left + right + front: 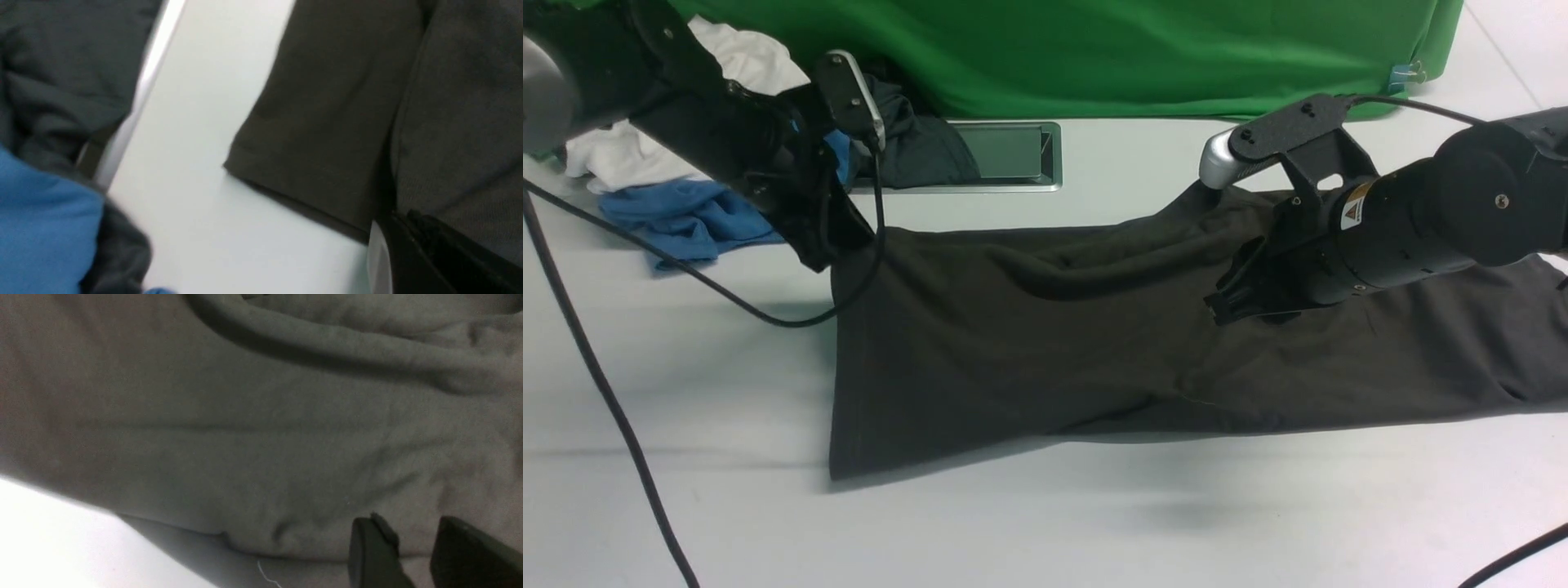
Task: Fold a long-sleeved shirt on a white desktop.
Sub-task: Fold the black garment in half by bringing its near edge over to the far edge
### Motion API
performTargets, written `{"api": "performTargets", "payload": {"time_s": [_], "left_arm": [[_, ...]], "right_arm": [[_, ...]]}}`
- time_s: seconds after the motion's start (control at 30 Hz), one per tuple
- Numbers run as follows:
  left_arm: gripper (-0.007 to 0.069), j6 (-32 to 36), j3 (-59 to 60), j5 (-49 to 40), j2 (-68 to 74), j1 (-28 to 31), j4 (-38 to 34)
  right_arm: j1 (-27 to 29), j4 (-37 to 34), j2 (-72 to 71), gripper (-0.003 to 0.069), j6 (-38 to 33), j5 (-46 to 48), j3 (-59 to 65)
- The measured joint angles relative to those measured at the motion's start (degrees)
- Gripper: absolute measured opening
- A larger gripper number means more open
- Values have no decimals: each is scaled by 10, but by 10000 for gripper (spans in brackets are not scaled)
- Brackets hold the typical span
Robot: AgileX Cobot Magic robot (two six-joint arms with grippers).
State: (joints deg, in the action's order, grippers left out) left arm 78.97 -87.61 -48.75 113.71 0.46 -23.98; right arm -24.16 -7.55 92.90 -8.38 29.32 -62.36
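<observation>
Front view: warning label [1354,214] above shirt [1045,351].

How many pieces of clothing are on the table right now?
4. The long-sleeved shirt lies spread across the middle; a white garment, a blue garment and a dark grey garment are heaped far left. The left arm may hide more.

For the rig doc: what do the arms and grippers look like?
Matte black left arm and right arm, rounded links, black cables. Silver-edged wrist cameras. Yellow warning sticker on the right. Black fingers on left gripper and right gripper.
</observation>
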Motion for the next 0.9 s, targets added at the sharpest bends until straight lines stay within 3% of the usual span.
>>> {"api": "performTargets", "payload": {"time_s": [0.67,0.9], "left_arm": [[21,-106,0,68,-50,-10,44],[21,-121,0,158,-20,-10,48]], "right_arm": [[0,0,0,240,0,-2,0],[6,0,0,240,6,-11,0]]}}
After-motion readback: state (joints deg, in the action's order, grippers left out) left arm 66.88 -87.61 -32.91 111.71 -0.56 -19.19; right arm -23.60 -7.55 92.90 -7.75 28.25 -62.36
